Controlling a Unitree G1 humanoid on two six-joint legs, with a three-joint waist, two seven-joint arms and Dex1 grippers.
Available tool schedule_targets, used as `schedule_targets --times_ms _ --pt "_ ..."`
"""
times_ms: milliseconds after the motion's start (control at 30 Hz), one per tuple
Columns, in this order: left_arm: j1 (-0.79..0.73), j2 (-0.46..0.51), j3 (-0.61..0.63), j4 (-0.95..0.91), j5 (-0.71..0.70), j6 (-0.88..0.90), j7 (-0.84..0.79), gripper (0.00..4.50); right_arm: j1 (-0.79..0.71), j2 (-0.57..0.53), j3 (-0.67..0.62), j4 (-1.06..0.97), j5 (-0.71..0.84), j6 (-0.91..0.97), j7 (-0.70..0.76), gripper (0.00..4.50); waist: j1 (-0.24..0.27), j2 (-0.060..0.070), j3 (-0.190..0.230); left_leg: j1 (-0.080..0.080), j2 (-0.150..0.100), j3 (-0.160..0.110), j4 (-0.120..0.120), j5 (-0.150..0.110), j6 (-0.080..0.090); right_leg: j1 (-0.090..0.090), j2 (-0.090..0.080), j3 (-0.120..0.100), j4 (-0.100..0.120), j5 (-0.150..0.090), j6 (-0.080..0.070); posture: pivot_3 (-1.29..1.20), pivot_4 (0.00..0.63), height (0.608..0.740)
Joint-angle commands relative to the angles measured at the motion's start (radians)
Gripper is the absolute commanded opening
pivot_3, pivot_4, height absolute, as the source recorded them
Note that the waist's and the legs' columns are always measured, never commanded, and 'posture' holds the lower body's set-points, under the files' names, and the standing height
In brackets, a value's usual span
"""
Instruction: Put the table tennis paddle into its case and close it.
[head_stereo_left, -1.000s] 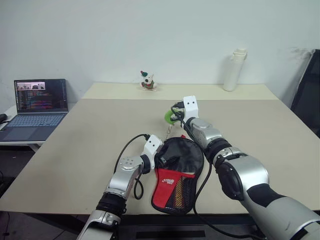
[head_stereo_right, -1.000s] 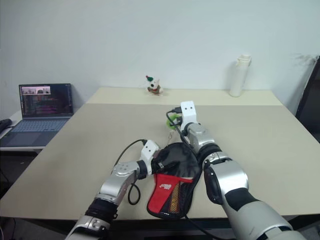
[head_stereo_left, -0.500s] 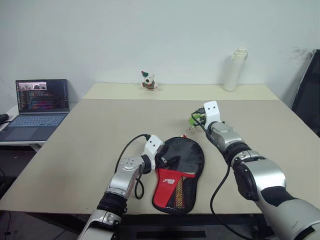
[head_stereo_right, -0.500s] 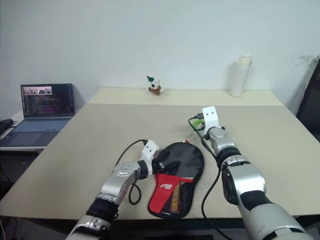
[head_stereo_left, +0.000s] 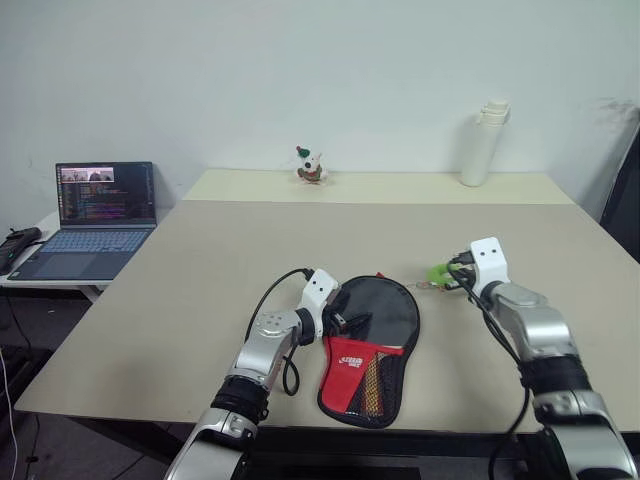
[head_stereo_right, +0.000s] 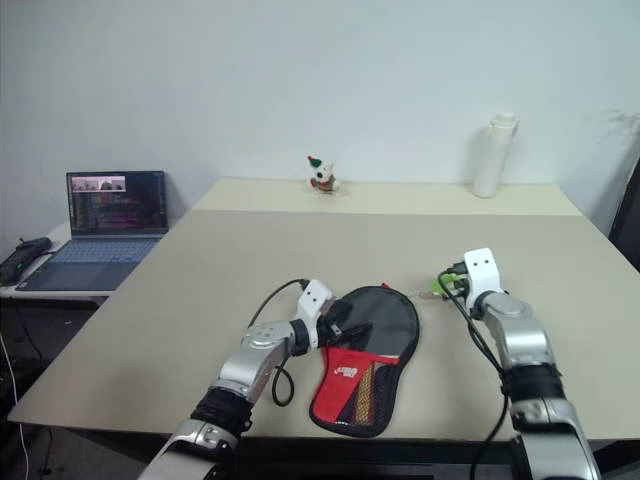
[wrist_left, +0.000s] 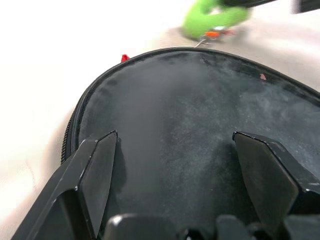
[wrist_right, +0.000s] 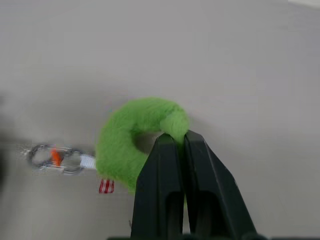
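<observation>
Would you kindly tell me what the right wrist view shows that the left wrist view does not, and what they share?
Right wrist view alone: a small red-striped tag. Left wrist view alone: the open left end effector over the black case with its zip edge. Both share the right end effector, the green fuzzy ring, its metal clip and the table.

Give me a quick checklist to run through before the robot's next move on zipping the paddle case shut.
1. Soft black and red paddle-shaped case lies flat on the beige table: ok.
2. Left gripper fingers open, either side of the case's black top: ok.
3. Right gripper shut on the fuzzy green ring pull: ok.
4. Metal clip chain linking ring to case zip: ok.
5. Zip fully closed round the edge: cannot tell.
6. Paddle inside: cannot tell.
</observation>
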Motion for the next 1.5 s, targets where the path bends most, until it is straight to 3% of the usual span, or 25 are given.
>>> schedule_targets --times_ms 33,233,367,567,800,1067,1500 --pt "0.004 -0.031 -0.040 0.091 0.027 0.008 0.010 4.03 0.094 -0.069 -0.035 -0.364 0.155 0.303 0.104 0.02 0.001 0.000 0.000 0.000 -0.001 -0.001 0.000 0.000 0.001 0.001 -0.001 -0.001 0.000 0.000 0.000 0.00 0.150 0.740" --pt "-0.037 -0.052 -0.038 0.139 0.033 -0.016 0.019 4.03 0.228 -0.154 -0.051 -0.703 0.394 0.587 0.238 0.02 0.005 0.000 0.000 0.001 -0.007 -0.005 0.000 0.001 0.002 0.004 -0.006 -0.005 -0.002 -0.001 0.003 0.00 0.150 0.740" --pt "-0.059 -0.066 -0.033 0.169 0.038 -0.031 0.027 4.03 0.319 -0.202 -0.031 -0.810 0.467 0.635 0.263 0.02 0.007 -0.001 0.000 -0.001 -0.011 -0.006 0.001 0.001 0.002 0.004 -0.011 -0.007 -0.004 -0.001 0.006 0.00 0.150 0.740" --pt "-0.077 -0.076 -0.031 0.200 0.045 -0.051 0.034 4.03 0.446 -0.280 0.002 -0.863 0.494 0.597 0.294 0.02 0.007 -0.003 0.001 -0.003 -0.016 -0.007 0.001 0.003 0.005 0.005 -0.018 -0.010 -0.005 -0.002 0.007 0.00 0.150 0.740" --pt "-0.095 -0.090 -0.030 0.228 0.054 -0.068 0.049 4.03 0.601 -0.404 -0.019 -0.966 0.621 0.535 0.442 0.02 0.008 -0.005 0.002 -0.005 -0.021 -0.012 0.001 0.004 0.006 0.007 -0.022 -0.014 -0.007 -0.003 0.009 0.00 0.150 0.740" --pt "-0.096 -0.103 -0.028 0.235 0.061 -0.074 0.063 4.03 0.637 -0.426 -0.011 -1.021 0.726 0.503 0.462 0.02 0.009 -0.005 0.002 -0.005 -0.023 -0.025 0.000 0.004 0.006 0.019 -0.025 -0.026 -0.019 -0.002 0.010 0.00 0.150 0.740" --pt "-0.096 -0.102 -0.030 0.233 0.064 -0.076 0.074 4.03 0.697 -0.483 0.028 -1.134 0.882 0.481 0.460 0.02 0.010 -0.006 0.003 -0.005 -0.025 -0.029 0.000 0.002 0.002 0.021 -0.035 -0.033 -0.020 -0.003 0.012 0.00 0.150 0.740"
